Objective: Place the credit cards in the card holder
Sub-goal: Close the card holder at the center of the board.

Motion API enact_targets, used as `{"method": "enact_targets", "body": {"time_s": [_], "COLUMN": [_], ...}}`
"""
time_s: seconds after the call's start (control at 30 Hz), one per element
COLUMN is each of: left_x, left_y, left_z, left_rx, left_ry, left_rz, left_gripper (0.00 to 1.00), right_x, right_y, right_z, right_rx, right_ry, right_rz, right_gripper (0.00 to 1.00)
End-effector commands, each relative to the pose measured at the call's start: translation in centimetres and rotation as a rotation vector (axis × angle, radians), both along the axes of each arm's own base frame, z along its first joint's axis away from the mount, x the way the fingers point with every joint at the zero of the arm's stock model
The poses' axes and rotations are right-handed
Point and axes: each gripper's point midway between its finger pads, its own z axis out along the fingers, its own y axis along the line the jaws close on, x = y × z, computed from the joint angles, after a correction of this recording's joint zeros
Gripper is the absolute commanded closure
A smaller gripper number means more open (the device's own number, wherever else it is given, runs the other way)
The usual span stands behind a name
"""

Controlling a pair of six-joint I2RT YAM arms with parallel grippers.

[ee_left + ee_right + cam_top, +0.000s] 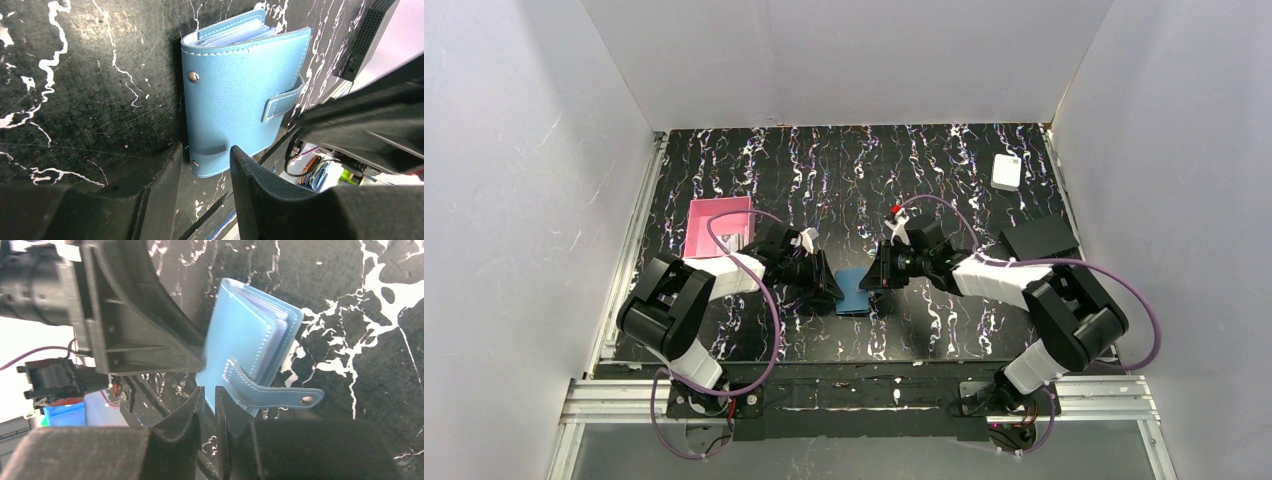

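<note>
The card holder (854,290), a teal folding wallet, lies folded on the black mat between both grippers. Pale sleeves show at its open edge (235,35). Its snap tab (280,396) hangs loose, unsnapped. My left gripper (205,150) is open, and its fingers straddle the wallet's near corner. My right gripper (209,392) is closing near the cover's edge from the opposite side, with only a thin gap between its jaws. In the top view the left gripper (829,290) and the right gripper (876,280) flank the wallet. No loose credit cards show clearly.
A pink square tray (714,225) sits behind the left arm, with a small pale patch at its near corner. A white box (1006,171) lies at the back right. A flat black rectangle (1039,238) lies near the right arm. White walls enclose the mat.
</note>
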Motion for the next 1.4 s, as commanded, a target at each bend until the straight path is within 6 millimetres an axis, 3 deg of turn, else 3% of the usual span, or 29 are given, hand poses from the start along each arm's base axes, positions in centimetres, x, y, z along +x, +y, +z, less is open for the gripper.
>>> {"method": "enact_targets", "body": {"time_s": [0.0, 0.3, 0.47, 0.6, 0.67, 0.77, 0.93, 1.0, 1.07, 1.13, 1.2, 1.37], "left_x": [-0.1, -0.6, -0.3, 0.4, 0.7, 1.1, 0.9, 0.7, 0.4, 0.1, -0.4, -1.2], "left_y": [-0.1, -1.2, -2.0, -2.5, -2.5, -2.1, -1.1, -0.2, 0.8, 1.5, 1.8, 1.8], "left_z": [0.0, 0.1, 0.8, 1.3, 1.6, 2.6, 5.2, 6.0, 6.7, 7.5, 8.1, 9.4], "left_rx": [-0.007, -0.094, -0.153, -0.172, -0.171, -0.159, -0.106, -0.032, 0.034, 0.079, 0.103, 0.099], "left_ry": [-0.003, 0.038, 0.042, 0.03, 0.013, -0.03, -0.012, 0.021, 0.055, 0.084, 0.131, 0.221], "left_rz": [-0.013, -0.016, -0.011, -0.01, -0.003, 0.026, 0.091, 0.123, 0.16, 0.182, 0.199, 0.249], "left_gripper": [0.6, 0.57, 0.59, 0.72, 0.85, 0.99, 1.0, 1.0, 1.0, 1.0, 1.0, 1.0], "right_x": [0.9, 1.4, 0.9, 0.7, 0.6, 0.9, 0.9, 0.4, -0.4, -1.2, -2.0, -3.8], "right_y": [1.1, -1.2, -1.3, -1.1, -1.0, -1.3, -1.5, -1.0, -0.3, 0.4, 1.0, 3.4], "right_z": [-0.4, -5.4, -6.4, -5.9, -5.5, -4.5, -1.8, 0.2, 2.8, 5.3, 7.1, 8.9], "right_rx": [0.02, -0.139, -0.123, -0.1, -0.096, -0.122, -0.244, -0.29, -0.305, -0.285, -0.267, -0.337], "right_ry": [-0.025, -0.036, -0.01, -0.005, -0.007, -0.043, -0.255, -0.419, -0.609, -0.757, -0.875, -1.125], "right_rz": [0.023, -0.02, -0.017, -0.016, -0.011, -0.001, 0.094, 0.138, 0.153, 0.159, 0.17, 0.2], "right_gripper": [0.83, 0.9, 0.91, 0.91, 0.9, 0.82, 0.59, 0.44, 0.22, 0.11, 0.08, 0.07]}}
